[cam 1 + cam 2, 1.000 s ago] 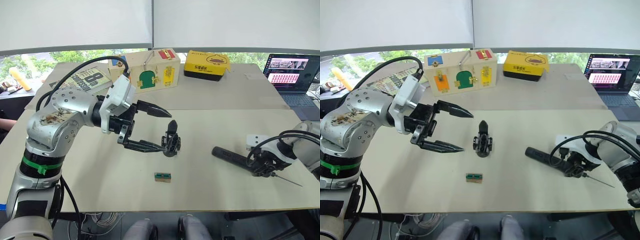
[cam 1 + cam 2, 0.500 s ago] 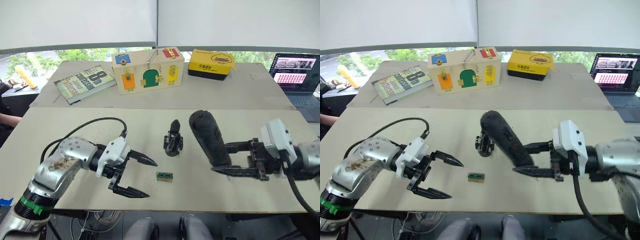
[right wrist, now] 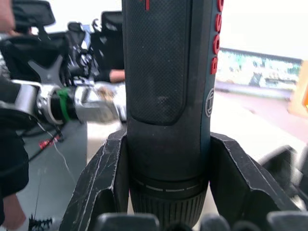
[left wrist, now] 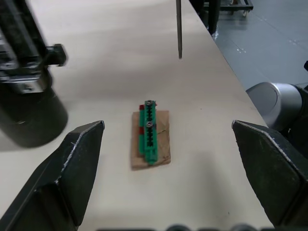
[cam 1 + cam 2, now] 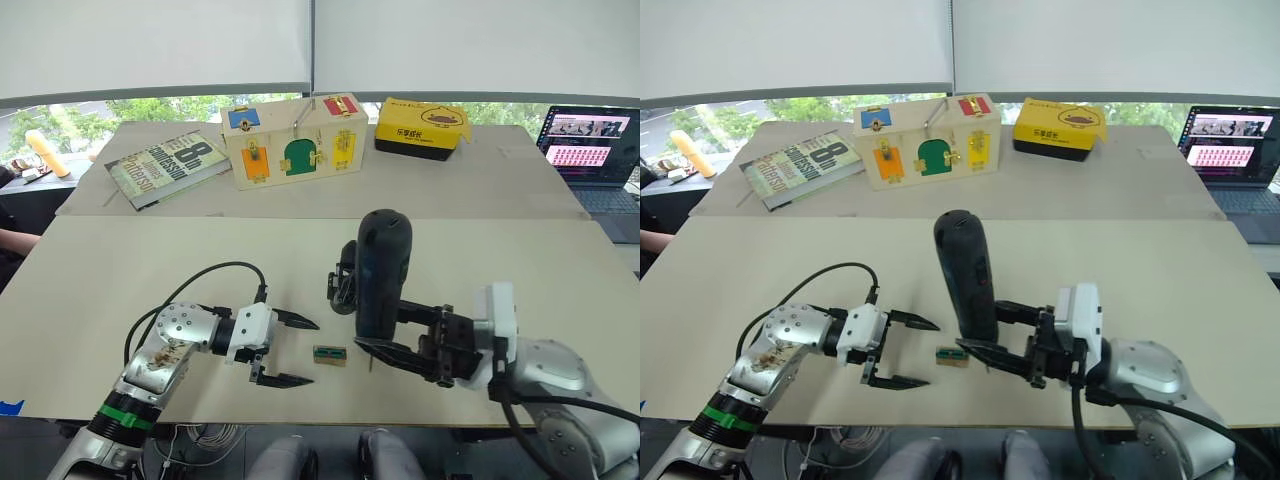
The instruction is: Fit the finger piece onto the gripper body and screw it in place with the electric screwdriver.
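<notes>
My right gripper is shut on the electric screwdriver, a thick dark cylinder held upright over the table's middle. Its thin bit points down and ends just above the table. Right behind the tool stands the gripper body, a black block with a pointed finger sticking up, partly covered. I cannot make out the finger piece apart from that body. My left gripper hangs open low over the table's front, its fingertips just short of a small green block without touching it.
At the back stand a wooden latch box, a yellow box and a book. A laptop sits at the far right. The table's front edge runs close below both grippers.
My right gripper has carried the screwdriver left and stood it upright in front of the gripper body. My left gripper has come closer to the green block, still open.
</notes>
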`<state>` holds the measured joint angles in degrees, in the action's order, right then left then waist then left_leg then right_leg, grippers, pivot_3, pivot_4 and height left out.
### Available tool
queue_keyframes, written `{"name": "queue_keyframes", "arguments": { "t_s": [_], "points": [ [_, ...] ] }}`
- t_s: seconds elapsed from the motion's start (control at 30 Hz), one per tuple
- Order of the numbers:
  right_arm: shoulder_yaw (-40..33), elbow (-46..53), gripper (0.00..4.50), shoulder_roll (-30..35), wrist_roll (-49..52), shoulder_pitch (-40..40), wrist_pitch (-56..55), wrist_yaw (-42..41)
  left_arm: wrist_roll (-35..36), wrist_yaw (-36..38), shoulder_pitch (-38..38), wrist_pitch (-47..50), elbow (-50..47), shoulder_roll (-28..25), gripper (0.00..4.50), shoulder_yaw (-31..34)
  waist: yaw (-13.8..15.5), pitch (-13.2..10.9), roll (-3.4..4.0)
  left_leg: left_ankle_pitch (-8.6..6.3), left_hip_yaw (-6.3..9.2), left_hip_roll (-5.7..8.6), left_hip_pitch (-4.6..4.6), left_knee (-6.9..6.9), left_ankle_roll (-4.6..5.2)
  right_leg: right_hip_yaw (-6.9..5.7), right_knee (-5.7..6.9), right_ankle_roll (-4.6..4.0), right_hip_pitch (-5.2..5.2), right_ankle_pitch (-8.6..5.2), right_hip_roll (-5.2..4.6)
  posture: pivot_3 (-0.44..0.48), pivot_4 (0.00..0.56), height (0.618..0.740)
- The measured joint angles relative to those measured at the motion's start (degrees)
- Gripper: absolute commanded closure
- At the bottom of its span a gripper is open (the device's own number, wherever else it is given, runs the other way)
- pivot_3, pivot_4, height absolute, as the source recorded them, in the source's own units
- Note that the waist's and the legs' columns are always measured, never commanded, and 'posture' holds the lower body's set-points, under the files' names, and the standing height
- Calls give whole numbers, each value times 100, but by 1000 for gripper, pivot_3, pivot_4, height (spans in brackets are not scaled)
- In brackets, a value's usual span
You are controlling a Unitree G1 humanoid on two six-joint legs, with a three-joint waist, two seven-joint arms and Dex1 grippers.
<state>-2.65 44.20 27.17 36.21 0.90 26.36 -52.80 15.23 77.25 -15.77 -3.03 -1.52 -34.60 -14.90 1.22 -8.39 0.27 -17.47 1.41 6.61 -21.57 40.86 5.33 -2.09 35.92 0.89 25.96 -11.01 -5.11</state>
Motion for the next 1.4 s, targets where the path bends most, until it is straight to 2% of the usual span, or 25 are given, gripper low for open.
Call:
{"name": "queue_keyframes", "arguments": {
  "t_s": [0.47, 0.97, 1.4],
  "points": [
    [506, -554, 2608, -202, -275, -546, -479, 354, -438, -100, -144, -645, 865, 402, 0, -244, -29, -1, -2, 6, -1, -1, 17, -9, 16, 36, 6, 0, 8, -1, 4, 0, 150, 740],
    [859, -979, 2608, -241, -287, -696, -547, 393, -516, -422, -342, -280, 899, 600, 0, -258, -42, -1, -2, 5, -2, -1, 17, -9, 18, 45, 9, 0, 9, -1, 7, 0, 150, 740],
    [847, -1099, 2608, -289, -327, -745, -726, 311, -581, -458, -346, -131, 849, 599, 0, -279, -44, -1, -2, 5, -3, -1, 17, -10, 18, 47, 8, 0, 10, -1, 8, 0, 150, 740]
  ]
}}
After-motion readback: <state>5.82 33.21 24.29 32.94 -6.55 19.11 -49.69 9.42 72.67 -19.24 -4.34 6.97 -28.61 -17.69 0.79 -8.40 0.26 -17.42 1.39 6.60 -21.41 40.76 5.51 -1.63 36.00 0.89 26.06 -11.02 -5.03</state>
